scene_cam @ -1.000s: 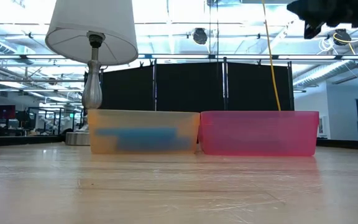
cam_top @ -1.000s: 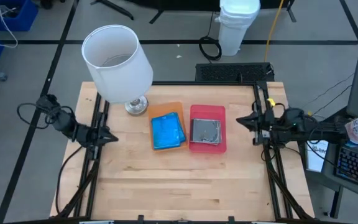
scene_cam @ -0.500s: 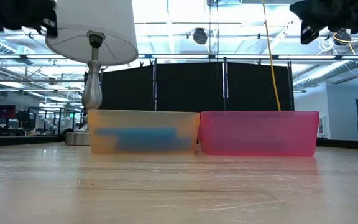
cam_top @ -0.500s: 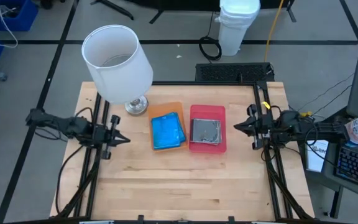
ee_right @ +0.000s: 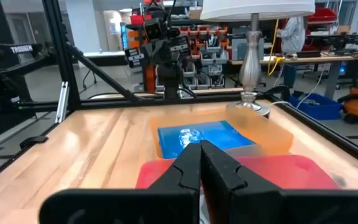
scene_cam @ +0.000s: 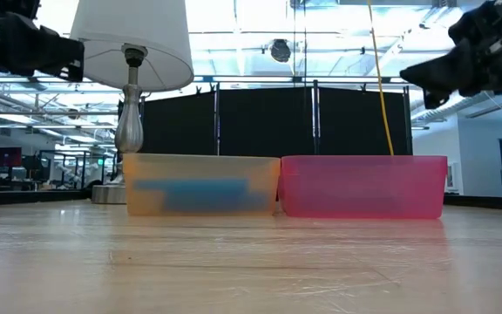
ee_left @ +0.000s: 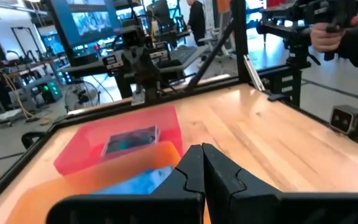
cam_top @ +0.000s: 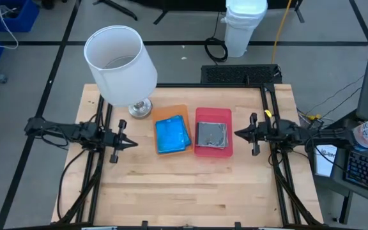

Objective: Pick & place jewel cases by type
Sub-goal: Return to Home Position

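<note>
Both level and pinched together, left claw point(cam_top: 131, 142), right claw point(cam_top: 237, 134), pointing inward.

High view: bright, even overhead light. The surface point(cam_top: 190, 185) is uniformly lit and shadows are faint and soft.

Low view: strongly backlit by ceiling strip lights point(scene_cam: 260, 39), which are near-blown at the top. Left arm point(scene_cam: 16, 44) and right arm point(scene_cam: 478, 52) read as dark silhouettes. The lamp shade point(scene_cam: 129, 35) glows. The blue jewel case point(scene_cam: 200, 187) shows hazily through the orange bin point(scene_cam: 146, 170) wall.

Right wrist view: pale glare sheen on the surface.
</note>
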`<state>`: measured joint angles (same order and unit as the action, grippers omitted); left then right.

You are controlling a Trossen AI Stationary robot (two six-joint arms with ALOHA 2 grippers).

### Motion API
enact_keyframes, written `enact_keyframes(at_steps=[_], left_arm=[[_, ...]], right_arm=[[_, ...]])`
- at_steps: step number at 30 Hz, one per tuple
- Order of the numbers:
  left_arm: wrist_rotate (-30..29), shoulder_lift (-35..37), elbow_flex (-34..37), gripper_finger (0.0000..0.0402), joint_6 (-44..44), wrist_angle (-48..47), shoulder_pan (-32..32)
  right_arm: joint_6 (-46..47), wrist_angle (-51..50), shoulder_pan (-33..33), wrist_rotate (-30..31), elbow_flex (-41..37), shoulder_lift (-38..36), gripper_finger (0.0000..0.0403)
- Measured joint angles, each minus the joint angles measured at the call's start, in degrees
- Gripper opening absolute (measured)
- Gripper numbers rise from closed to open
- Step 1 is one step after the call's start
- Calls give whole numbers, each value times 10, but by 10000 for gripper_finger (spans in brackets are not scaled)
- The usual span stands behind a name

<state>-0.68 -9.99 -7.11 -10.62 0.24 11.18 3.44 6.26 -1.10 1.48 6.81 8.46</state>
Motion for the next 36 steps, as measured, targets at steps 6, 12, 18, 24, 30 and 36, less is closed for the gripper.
enact_keyframes(at_steps=[6, 12, 18, 24, 30, 36], left_arm=[[-9, 91, 0, 0, -2, -96, 6], [-24, 97, 3, 0, 7, -119, 7], [-16, 89, 34, 0, 6, -77, 7], [-18, 93, 41, 0, 5, -52, 7], [-24, 93, 42, 26, 14, -46, 7], [-24, 93, 43, 53, 14, -37, 7]], right_arm=[[5, -5, 0, 1, -30, -66, 0], [3, -27, 1, 0, -33, -84, 0], [-2, -5, -5, 3, -58, -81, 0], [4, 22, -12, 1, -59, -80, 0], [-13, 15, -12, -1, -59, -79, 0], [-12, 30, -12, -1, -59, -78, 0]])
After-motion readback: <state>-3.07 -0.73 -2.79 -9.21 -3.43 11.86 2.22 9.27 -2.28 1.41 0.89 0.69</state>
